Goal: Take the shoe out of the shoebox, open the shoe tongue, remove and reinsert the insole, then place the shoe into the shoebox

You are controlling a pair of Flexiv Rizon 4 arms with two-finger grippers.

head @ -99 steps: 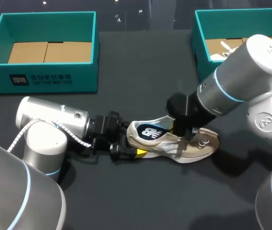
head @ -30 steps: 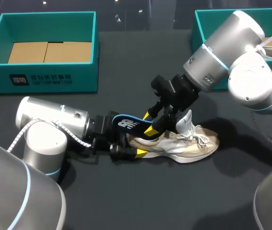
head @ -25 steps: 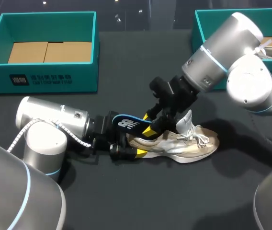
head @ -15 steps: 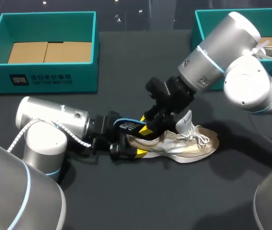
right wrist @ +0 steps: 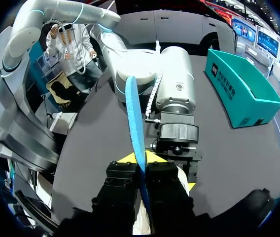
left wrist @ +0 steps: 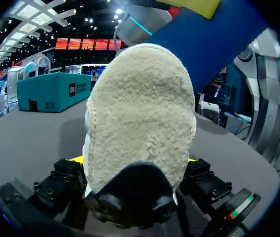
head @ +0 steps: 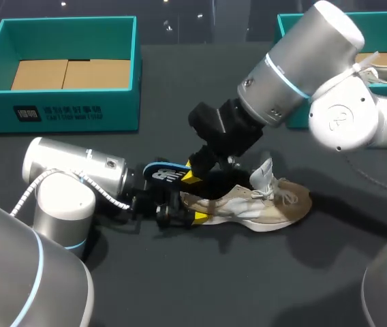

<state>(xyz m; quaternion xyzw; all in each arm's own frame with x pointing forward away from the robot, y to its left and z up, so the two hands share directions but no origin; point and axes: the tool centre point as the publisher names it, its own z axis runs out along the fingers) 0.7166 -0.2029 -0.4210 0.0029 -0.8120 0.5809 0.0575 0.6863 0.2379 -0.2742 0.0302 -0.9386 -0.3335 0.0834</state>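
Insole (head: pixel 161 172) farther out, between right fingers (head: pixel 192 176)

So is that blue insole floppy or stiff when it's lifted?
Probably bendy but not limp: the insole juts out from the right pincer with only a slight curve, no droop. Likely light too, since edge-on it looks very thin.

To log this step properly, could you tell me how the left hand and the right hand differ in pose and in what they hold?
The left hand lies low along the table; the right hand reaches down from above. The left hand is shut on the heel of the shoe; the right hand is shut on the blue insole, held above that heel. Both are shut and have yellow tips.
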